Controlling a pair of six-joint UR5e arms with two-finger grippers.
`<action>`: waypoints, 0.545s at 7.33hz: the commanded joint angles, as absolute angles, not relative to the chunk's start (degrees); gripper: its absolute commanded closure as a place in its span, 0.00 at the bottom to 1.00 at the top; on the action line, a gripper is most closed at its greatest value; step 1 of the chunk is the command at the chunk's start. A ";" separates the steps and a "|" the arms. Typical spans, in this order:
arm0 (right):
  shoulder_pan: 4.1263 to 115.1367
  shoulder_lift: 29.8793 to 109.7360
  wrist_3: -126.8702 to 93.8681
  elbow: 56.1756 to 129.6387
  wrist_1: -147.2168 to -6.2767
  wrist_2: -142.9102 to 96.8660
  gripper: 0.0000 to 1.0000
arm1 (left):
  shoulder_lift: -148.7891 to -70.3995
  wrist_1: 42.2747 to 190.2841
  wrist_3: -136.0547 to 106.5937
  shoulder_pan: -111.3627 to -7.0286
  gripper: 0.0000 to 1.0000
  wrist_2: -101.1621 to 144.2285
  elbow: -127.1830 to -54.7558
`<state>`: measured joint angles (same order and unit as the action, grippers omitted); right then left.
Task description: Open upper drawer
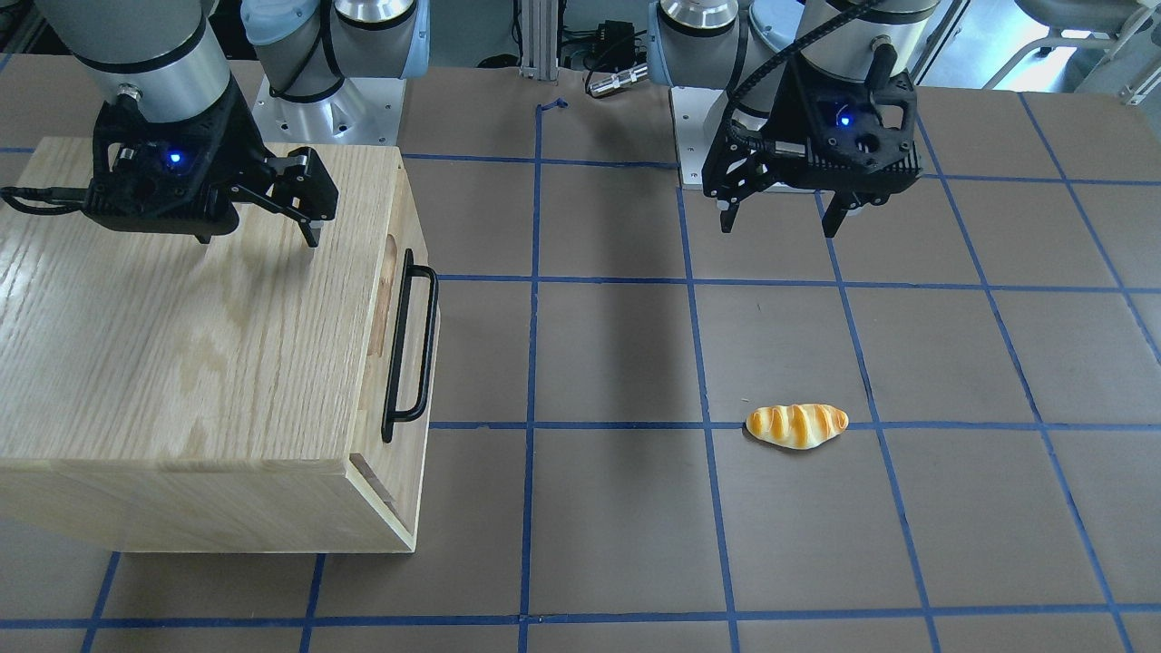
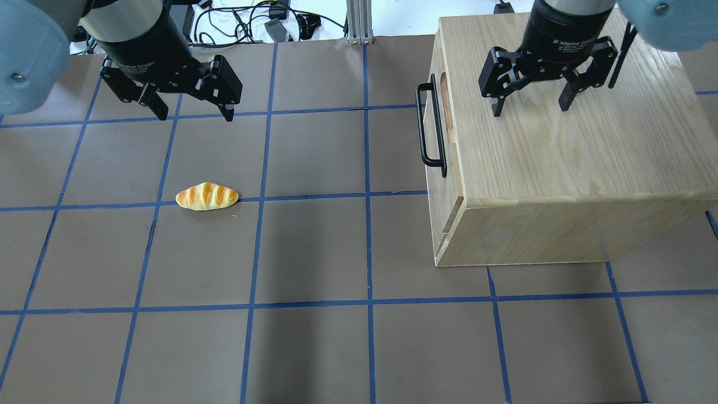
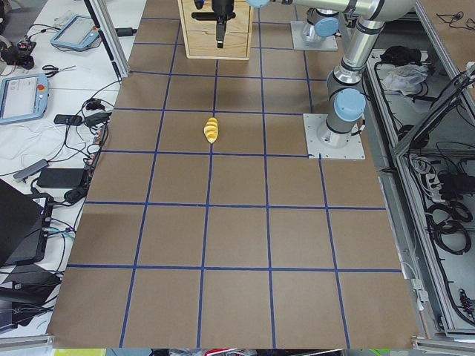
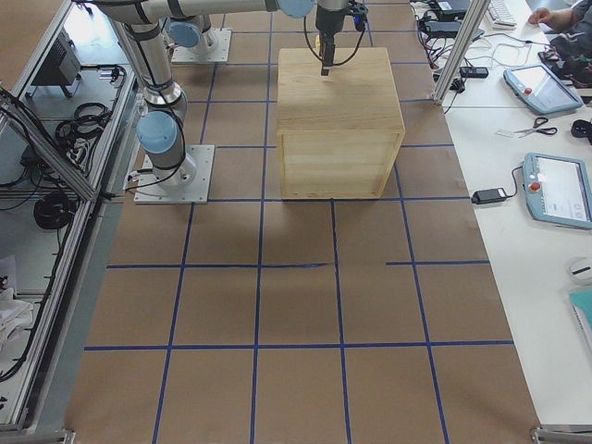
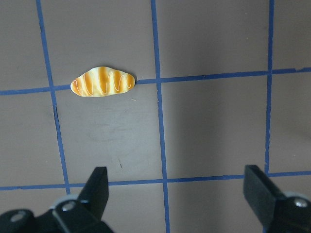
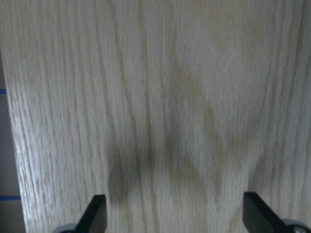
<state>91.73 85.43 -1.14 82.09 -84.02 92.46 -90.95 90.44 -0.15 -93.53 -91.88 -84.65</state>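
The upper drawer [image 2: 450, 151] sits pushed in, its front panel flush with the face of a pale-wood cabinet [image 2: 561, 146] on the right side of the bench [image 2: 314, 252]. The panel faces left, toward the middle of the bench, and its long axis runs near to far. The long black bar handle [image 2: 428, 128] lies along that same line, standing off the panel. The oblong notch [image 2: 447, 101] is cut into the panel's top edge just behind it.

The right gripper [image 2: 530, 109] hangs over the cabinet's top, back from the front edge. It points downward, with its jaws spread wide and nothing between them.

Well apart on the left, the left gripper [image 2: 196, 116] hangs above the bare bench, jaws likewise wide and empty. A striped golden bread roll [image 2: 207, 196] lies nearer than it, on a blue tape line.
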 commanded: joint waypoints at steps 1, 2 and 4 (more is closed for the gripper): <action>91.76 85.43 -1.14 82.09 -84.02 92.46 0.00 | -91.23 89.31 -0.18 -93.52 0.00 -91.85 -84.90; 91.76 85.43 -1.06 82.09 -84.02 92.46 0.00 | -91.23 89.30 -0.18 -93.52 0.00 -91.85 -84.82; 91.67 85.43 -1.14 82.18 -84.02 92.46 0.00 | -91.23 89.30 -0.18 -93.60 0.00 -91.85 -85.16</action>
<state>91.74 85.43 -1.08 82.11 -84.02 92.46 -91.21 89.34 -0.18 -93.57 -91.85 -84.90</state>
